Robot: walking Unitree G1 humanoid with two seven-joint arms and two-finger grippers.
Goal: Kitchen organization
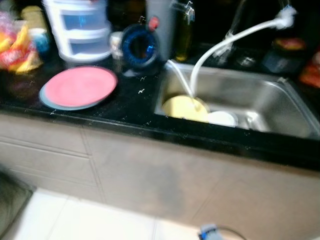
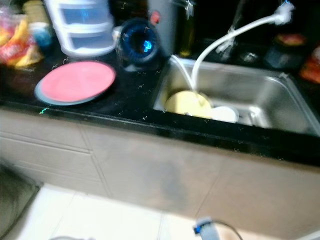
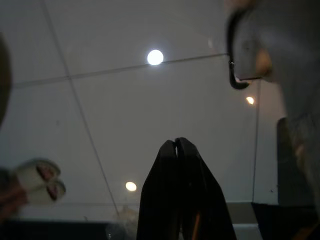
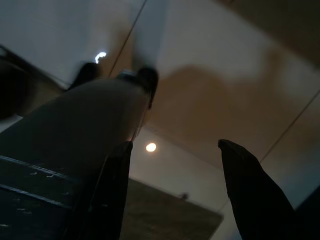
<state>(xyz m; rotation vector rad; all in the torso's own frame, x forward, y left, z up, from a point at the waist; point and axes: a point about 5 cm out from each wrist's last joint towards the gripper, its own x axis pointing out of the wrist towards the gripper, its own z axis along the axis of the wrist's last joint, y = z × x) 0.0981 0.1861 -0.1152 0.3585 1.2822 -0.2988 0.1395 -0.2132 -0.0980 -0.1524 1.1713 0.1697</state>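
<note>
A pink plate (image 1: pixel 81 85) lies on a grey-blue plate on the black counter (image 1: pixel 132 102), left of the steel sink (image 1: pixel 260 100). In the sink sit a yellow plate (image 1: pixel 183 108) and a white bowl (image 1: pixel 221 118), under a white faucet hose (image 1: pixel 235 36). A round blue object (image 1: pixel 140 46) stands behind the plates. My left gripper (image 3: pixel 176 144) hangs over the tiled floor with its fingers together and nothing in them. My right gripper (image 4: pixel 175 146) hangs beside my leg, fingers apart and empty.
White plastic drawers (image 1: pixel 82 27) and snack packets (image 1: pixel 17 47) stand at the counter's back left. A bottle (image 1: pixel 183 30) and jars (image 1: pixel 280 52) line the back. Beige cabinet fronts (image 1: pixel 150 175) drop to a white tiled floor (image 1: pixel 90 220). A dark sack (image 1: pixel 10 200) lies at lower left.
</note>
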